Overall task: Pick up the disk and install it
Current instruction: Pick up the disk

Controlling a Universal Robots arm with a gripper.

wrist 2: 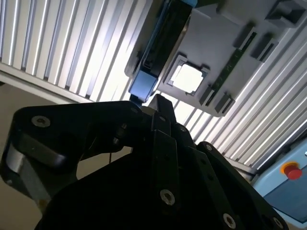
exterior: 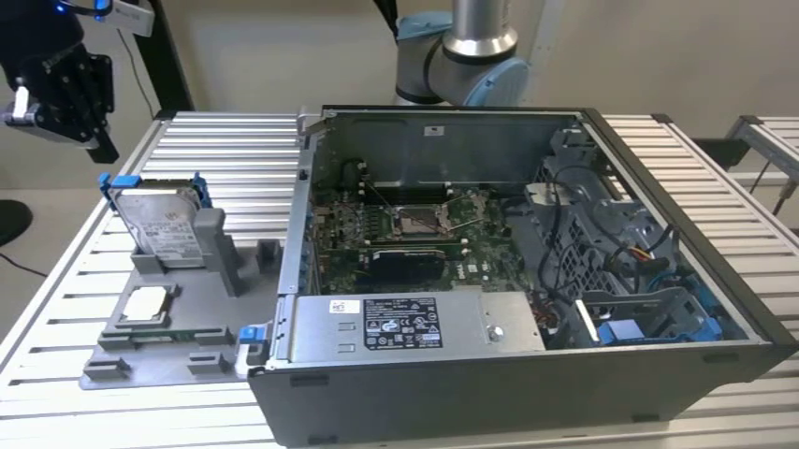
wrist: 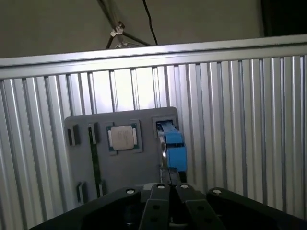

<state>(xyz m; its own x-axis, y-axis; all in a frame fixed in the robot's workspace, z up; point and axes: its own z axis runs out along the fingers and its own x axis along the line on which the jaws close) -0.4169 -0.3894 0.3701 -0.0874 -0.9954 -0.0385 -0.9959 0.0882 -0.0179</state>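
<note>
My jaws were clenched together, tip against tip, and they held nothing. In the exterior view they hung high up at that view's left, above the tabletop (exterior: pixel 225 150) and not touching a thing.

The disk (exterior: pixel 163 220) stood up on its edge in a slot of a grey holder (exterior: pixel 187 355). The holder lay on the tabletop, just beside the open computer case (exterior: pixel 500 383), on the exterior view's left of it. The disk had a blue frame around it and a white label on its face. It was near my jaws but apart from them.

In both wrist views I looked down at the disk (wrist: pixel 172 143) (wrist 2: pixel 163 43) from over its thin edge, with my dark jaws in front of it. A small square chip (exterior: pixel 146 304) lay flat in the same holder, close to the disk.

Inside the case there was a green board, and a long grey box (exterior: pixel 413 323) with stickers sat along the near wall. In the second wrist view a red button (wrist 2: pixel 290 170) showed past the tabletop.
</note>
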